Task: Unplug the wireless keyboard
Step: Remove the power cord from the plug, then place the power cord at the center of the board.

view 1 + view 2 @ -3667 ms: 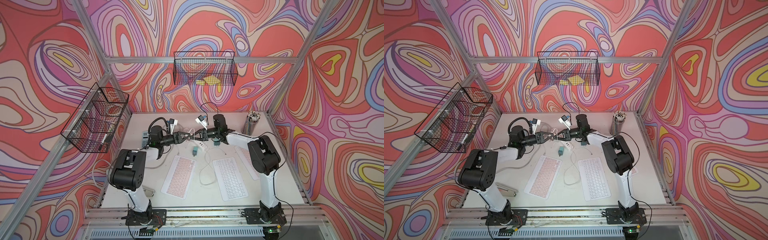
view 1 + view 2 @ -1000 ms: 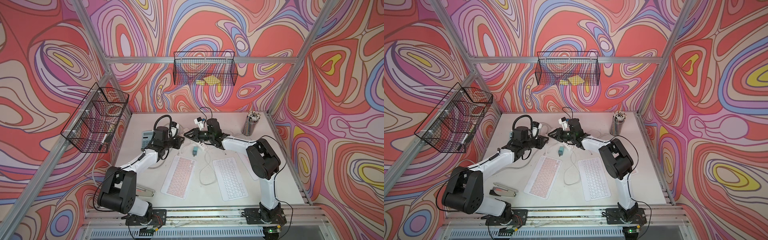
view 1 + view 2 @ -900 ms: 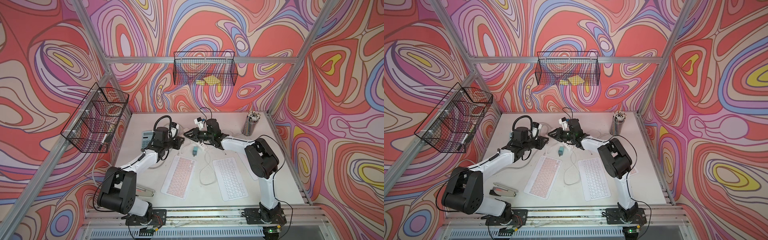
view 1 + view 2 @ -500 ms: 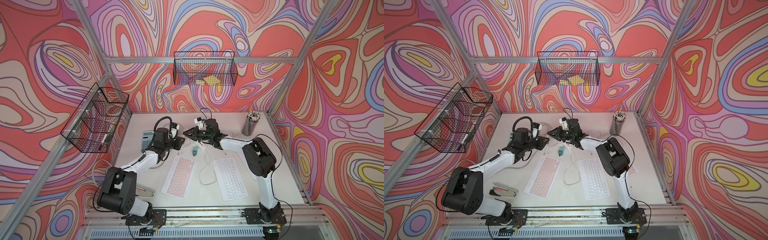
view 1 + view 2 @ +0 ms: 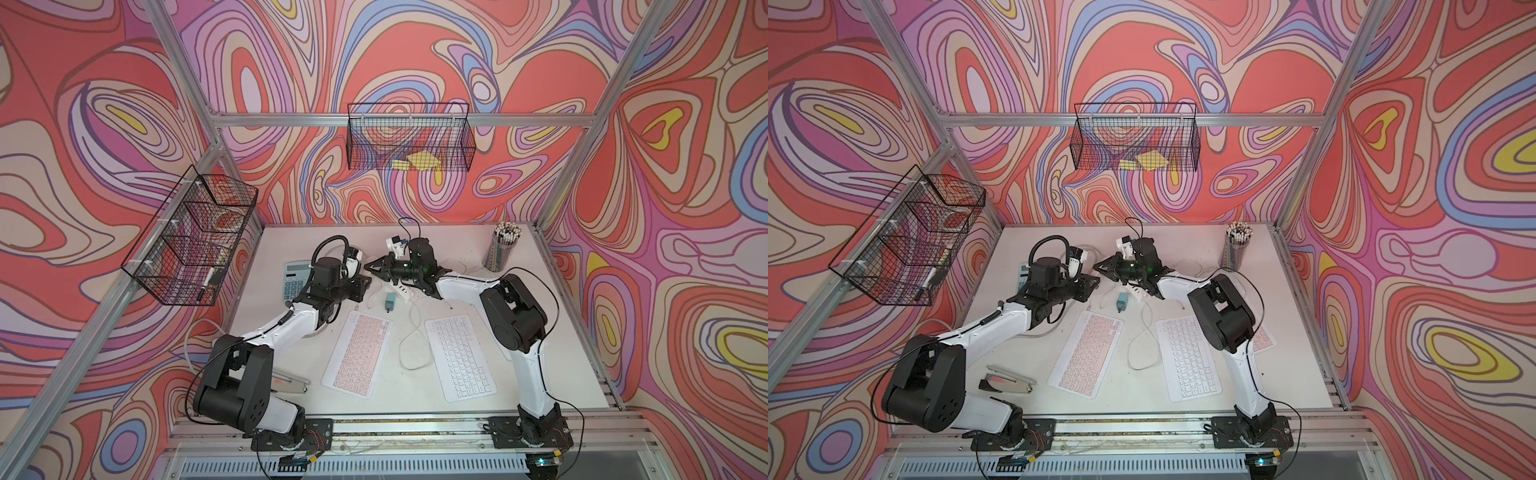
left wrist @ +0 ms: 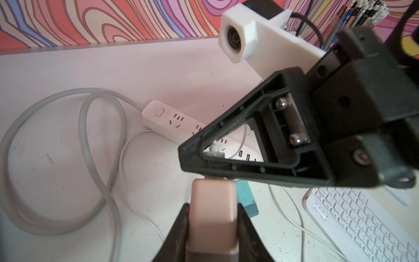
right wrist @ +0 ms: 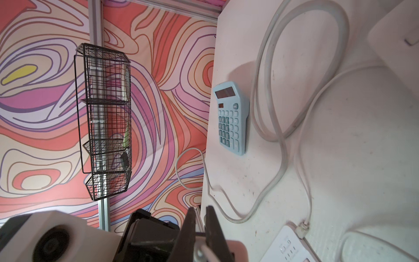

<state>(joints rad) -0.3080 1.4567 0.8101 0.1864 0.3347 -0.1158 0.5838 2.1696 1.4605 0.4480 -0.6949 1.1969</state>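
Left gripper [image 6: 213, 213]: clamped on pink adapter [image 6: 212, 197], just beyond far end of pink keyboard [image 5: 358, 352].
Right gripper [image 7: 200, 213]: pressed together on white cable plug [image 7: 200, 250] at adapter's face.
Thin white cable [image 5: 409, 332]: looped between pink keyboard and white keyboard [image 5: 459, 358]; served keyboard not discernible.
Step, judged: separating plug from adapter.
Next: straight pull apart, adapter held firm, no twisting.

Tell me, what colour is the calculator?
The calculator is light blue with darker teal keys. It shows best in the right wrist view.
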